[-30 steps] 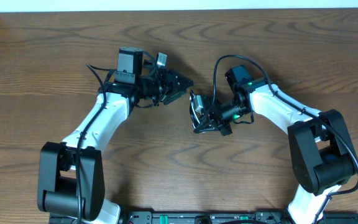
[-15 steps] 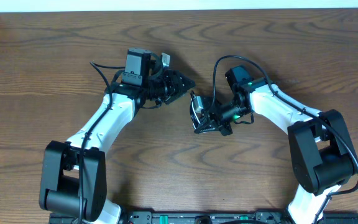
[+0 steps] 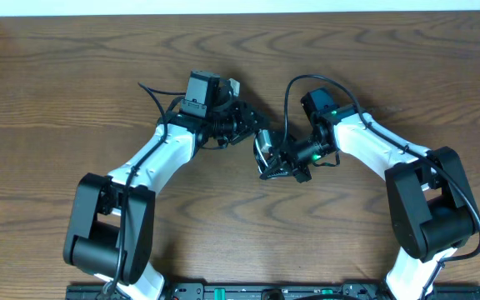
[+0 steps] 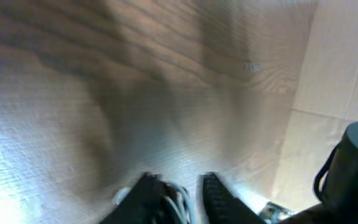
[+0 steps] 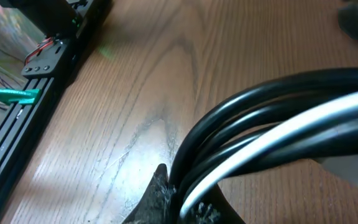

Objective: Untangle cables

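Cables sat as one small bundle near the middle of the table, between the two arms and held just above the wood. In the right wrist view the black cord and white cord ran side by side in curved loops that converged at the fingertips. The right gripper was clamped tight on those loops, apparently to anchor the bundle so the other arm had something to pull against. The left gripper was just beside the bundle's upper end, its fingers only narrowly apart with white strands between them. The blurred left wrist view did not show whether they were actually pinching the cord. It had probably been placed there to take the white cord alone and draw it clear of the black one.
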`<state>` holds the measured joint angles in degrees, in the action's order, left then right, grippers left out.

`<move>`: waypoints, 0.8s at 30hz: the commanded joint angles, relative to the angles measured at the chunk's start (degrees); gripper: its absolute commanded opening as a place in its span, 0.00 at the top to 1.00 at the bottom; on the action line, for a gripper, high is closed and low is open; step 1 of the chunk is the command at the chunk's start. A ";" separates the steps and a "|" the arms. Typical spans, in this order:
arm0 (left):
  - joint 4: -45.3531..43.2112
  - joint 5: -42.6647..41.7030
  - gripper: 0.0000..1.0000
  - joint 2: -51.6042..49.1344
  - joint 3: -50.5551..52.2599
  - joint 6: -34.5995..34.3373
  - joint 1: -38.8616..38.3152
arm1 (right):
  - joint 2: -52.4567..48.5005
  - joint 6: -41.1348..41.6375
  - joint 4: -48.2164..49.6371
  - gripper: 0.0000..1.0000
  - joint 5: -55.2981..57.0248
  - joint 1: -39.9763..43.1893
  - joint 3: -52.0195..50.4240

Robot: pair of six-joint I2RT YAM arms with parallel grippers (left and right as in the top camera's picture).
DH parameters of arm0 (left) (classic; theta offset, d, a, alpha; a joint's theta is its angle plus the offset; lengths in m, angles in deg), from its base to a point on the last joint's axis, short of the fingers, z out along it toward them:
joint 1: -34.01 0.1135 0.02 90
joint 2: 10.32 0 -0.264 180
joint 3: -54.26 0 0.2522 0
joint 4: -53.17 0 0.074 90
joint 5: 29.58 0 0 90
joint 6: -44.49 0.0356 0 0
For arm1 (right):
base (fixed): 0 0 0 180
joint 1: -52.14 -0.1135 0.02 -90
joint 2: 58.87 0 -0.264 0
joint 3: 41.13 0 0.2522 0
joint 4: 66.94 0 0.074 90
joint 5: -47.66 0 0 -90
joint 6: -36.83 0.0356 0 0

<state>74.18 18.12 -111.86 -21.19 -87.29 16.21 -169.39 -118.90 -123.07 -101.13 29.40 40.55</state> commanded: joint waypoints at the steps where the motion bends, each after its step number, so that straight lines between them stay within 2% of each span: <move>1: -0.98 0.96 0.92 -0.70 -0.37 1.27 0.31 | 0.85 -1.18 -0.24 0.99 0.02 -0.28 0.66; 4: -2.56 0.26 0.92 -0.68 -0.37 1.25 1.09 | 0.85 -1.18 -0.57 0.99 1.64 -0.28 0.66; 10: -9.07 -10.84 0.92 -0.68 -0.37 1.25 3.26 | 0.85 0.00 -0.33 0.99 2.97 -0.22 0.66; 14: -11.72 -16.79 0.93 -0.63 -0.37 1.20 4.72 | 0.85 8.63 2.64 0.99 7.78 -0.22 0.66; 16: -11.67 -18.29 0.93 -0.59 -0.37 1.22 5.66 | 0.85 15.74 5.51 0.99 8.70 -0.17 0.66; 20: -10.71 -17.31 0.92 -0.59 -0.37 1.25 7.58 | 0.85 25.83 8.17 0.99 6.69 -0.22 0.66; 22: -7.23 -13.70 0.92 -0.59 -0.37 1.25 8.22 | 0.85 25.73 7.19 0.99 8.92 -0.46 0.66; 24: -2.93 -9.55 0.93 -0.59 -0.37 1.66 8.44 | 0.85 22.12 4.79 0.99 15.50 -1.07 0.66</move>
<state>67.88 3.84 -111.92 -21.23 -86.96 23.86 -169.39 -98.58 -116.67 -91.34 29.22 40.55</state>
